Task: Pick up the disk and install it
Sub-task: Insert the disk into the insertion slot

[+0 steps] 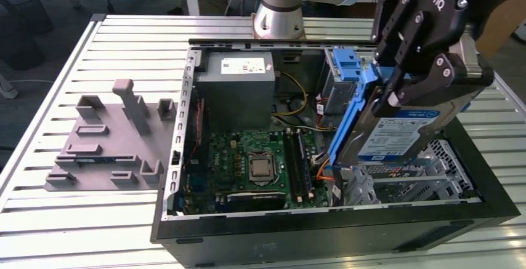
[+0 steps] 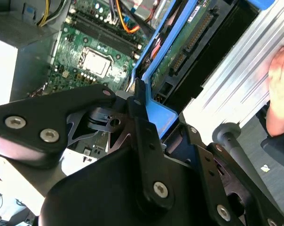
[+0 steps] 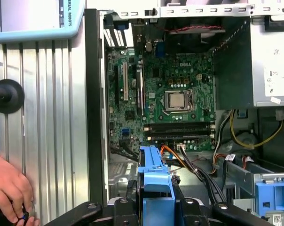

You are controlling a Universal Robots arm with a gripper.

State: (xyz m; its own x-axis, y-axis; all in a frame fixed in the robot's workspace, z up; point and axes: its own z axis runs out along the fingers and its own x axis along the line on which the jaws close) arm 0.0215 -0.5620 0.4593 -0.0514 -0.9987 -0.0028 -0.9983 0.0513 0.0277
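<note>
My gripper (image 1: 427,96) is shut on the disk (image 1: 403,130), a silver drive with a white-and-blue label and blue side rails. I hold it tilted on edge above the open computer case (image 1: 329,235), over the end at the exterior view's right. In both wrist views the disk's blue rail (image 2: 153,108) (image 3: 153,181) runs between my black fingers (image 2: 139,113) (image 3: 179,207). The disk's green circuit board (image 2: 179,52) faces the second wrist camera. Below the disk lies an open metal bay.
Inside the case sit a grey power supply (image 1: 238,81) and a metal drive cage with a blue latch (image 1: 345,72). A grey fixture (image 1: 115,140) stands on the slatted table (image 1: 49,220) at the exterior view's left. A person's hand (image 3: 10,188) rests on the table beside the case.
</note>
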